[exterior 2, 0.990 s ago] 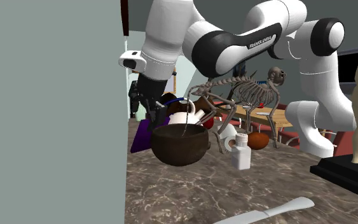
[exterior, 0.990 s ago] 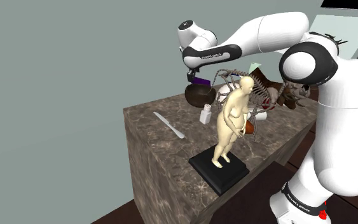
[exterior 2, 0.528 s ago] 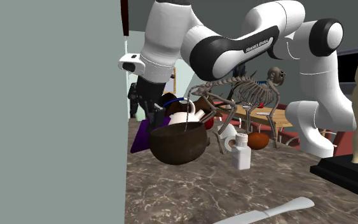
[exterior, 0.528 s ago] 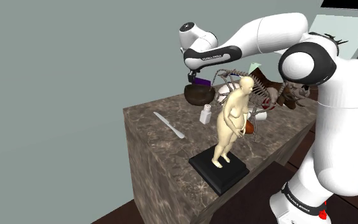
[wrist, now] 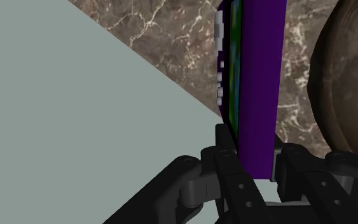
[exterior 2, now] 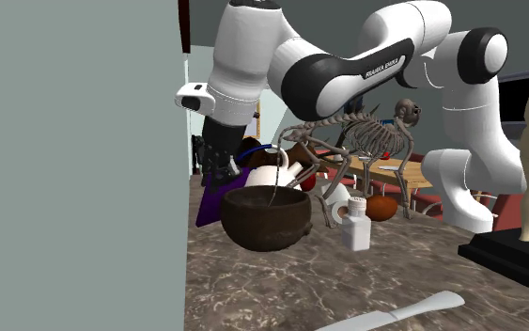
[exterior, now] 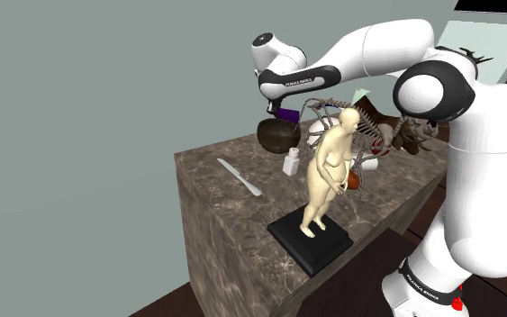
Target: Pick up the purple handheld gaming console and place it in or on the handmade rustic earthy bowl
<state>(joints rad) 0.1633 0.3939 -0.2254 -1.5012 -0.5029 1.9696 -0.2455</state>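
Grasp done: the gripper (wrist: pixel 255 158) clamps the purple console (wrist: pixel 258 76) upright, just beside the dark brown bowl (exterior 2: pixel 265 218), at the marble counter's (exterior 2: pixel 347 282) far end. Remaining: lift, carry over the bowl, lower, release.

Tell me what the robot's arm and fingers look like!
The arm is fat, round and shiny white, like tubes joined by dark bands. One dark band has small white lettering on it. Its two fingers are all black and blocky, with little round dimples.
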